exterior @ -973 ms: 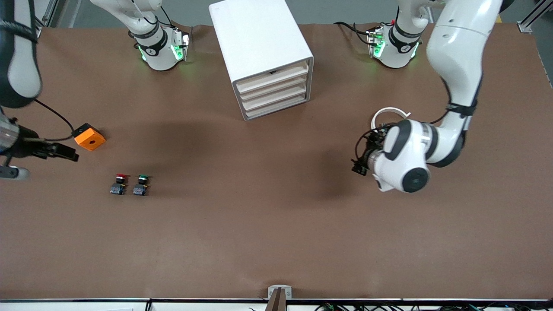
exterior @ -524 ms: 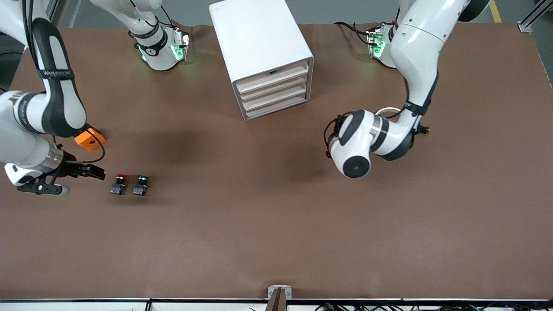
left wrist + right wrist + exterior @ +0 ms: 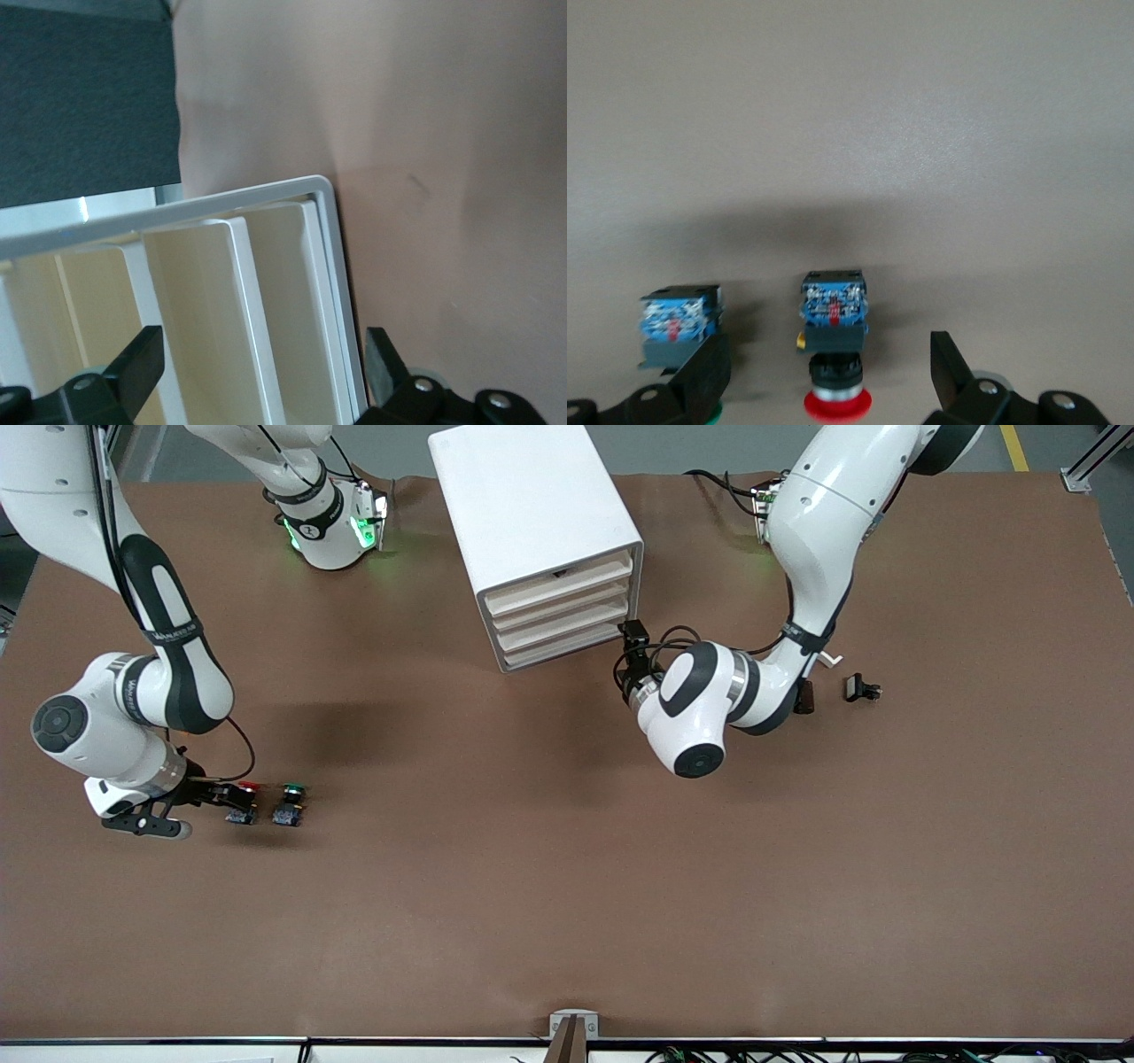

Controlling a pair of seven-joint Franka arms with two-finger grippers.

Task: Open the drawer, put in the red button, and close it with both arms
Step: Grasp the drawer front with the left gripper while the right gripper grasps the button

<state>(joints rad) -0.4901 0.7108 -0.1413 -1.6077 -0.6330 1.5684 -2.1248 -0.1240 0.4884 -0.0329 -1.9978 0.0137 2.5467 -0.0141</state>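
Note:
The white cabinet [image 3: 532,514] stands at the table's back middle with its four cream drawers [image 3: 558,615] pushed in. My left gripper [image 3: 633,636] is open at the front's lower corner toward the left arm's end. In the left wrist view its jaws [image 3: 261,372] straddle the lowest drawer fronts [image 3: 266,301] without touching. The red button [image 3: 244,801] lies on its side toward the right arm's end, beside the green one [image 3: 289,806]. My right gripper [image 3: 229,794] is open, low at the red button. In the right wrist view the red button [image 3: 833,341] lies between its fingers [image 3: 828,381].
The green-capped switch [image 3: 675,326] lies close beside one right finger. A small black part [image 3: 861,688] lies on the brown table [image 3: 567,886] toward the left arm's end. The right arm's elbow hides the orange box.
The right gripper has swung from beside the orange box down to the red button. The left gripper has moved across the table to the cabinet's drawer fronts.

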